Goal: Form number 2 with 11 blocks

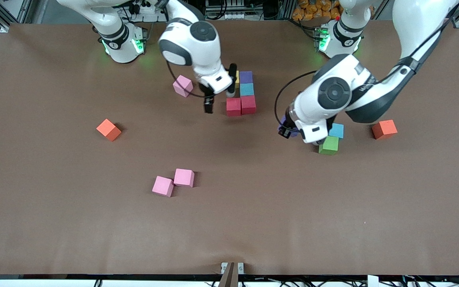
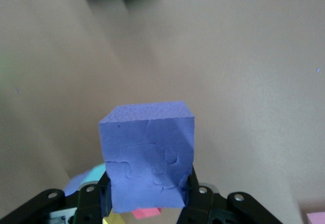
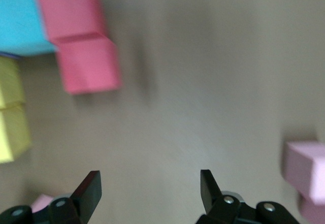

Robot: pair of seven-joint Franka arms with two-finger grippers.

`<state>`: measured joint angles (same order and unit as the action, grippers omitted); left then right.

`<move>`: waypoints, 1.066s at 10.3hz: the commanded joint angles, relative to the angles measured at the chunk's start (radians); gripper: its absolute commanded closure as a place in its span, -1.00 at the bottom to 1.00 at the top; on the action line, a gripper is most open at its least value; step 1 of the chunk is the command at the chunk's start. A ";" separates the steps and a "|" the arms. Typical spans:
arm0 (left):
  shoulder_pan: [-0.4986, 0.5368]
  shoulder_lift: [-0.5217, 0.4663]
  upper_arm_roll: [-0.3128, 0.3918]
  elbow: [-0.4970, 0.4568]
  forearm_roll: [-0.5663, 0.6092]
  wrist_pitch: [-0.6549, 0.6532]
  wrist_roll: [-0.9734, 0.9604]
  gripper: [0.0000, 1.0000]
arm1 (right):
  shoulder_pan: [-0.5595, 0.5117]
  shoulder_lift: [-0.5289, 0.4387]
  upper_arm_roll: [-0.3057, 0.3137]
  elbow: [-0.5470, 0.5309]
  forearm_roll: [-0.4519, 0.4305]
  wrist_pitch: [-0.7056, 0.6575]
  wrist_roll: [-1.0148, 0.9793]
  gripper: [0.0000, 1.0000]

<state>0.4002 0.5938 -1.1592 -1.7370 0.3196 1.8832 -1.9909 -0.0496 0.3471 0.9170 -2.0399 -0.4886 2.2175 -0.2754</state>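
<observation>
A partial figure of blocks lies mid-table: a purple block (image 1: 246, 76), a light blue one (image 1: 247, 89), two red ones (image 1: 248, 104) (image 1: 233, 107) and a yellow one (image 1: 236, 79), half hidden. My right gripper (image 1: 220, 93) (image 3: 150, 187) hovers open and empty just beside them, toward the right arm's end. The right wrist view shows the red blocks (image 3: 89, 66), the light blue one (image 3: 20, 21) and two yellow ones (image 3: 10, 82). My left gripper (image 1: 285, 131) (image 2: 147, 193) is shut on a purple block (image 2: 147, 155), held above the table beside a light blue block (image 1: 336, 130) and a green one (image 1: 328, 145).
Loose blocks are scattered about: an orange-red one (image 1: 384, 129) toward the left arm's end, an orange one (image 1: 108, 129) toward the right arm's end, a pink one (image 1: 183, 85) by the right gripper, and two pink ones (image 1: 163, 186) (image 1: 184, 177) nearer the front camera.
</observation>
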 commanded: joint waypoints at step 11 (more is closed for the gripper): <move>-0.451 0.031 0.204 0.010 0.030 0.229 -0.756 0.45 | -0.419 0.304 -0.154 0.380 -0.018 0.050 -0.226 -1.00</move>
<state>-0.0285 0.6310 -0.9617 -1.7388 0.3308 2.1040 -2.6707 -0.5266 0.5525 0.8315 -1.7574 -0.4888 2.2624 -0.4965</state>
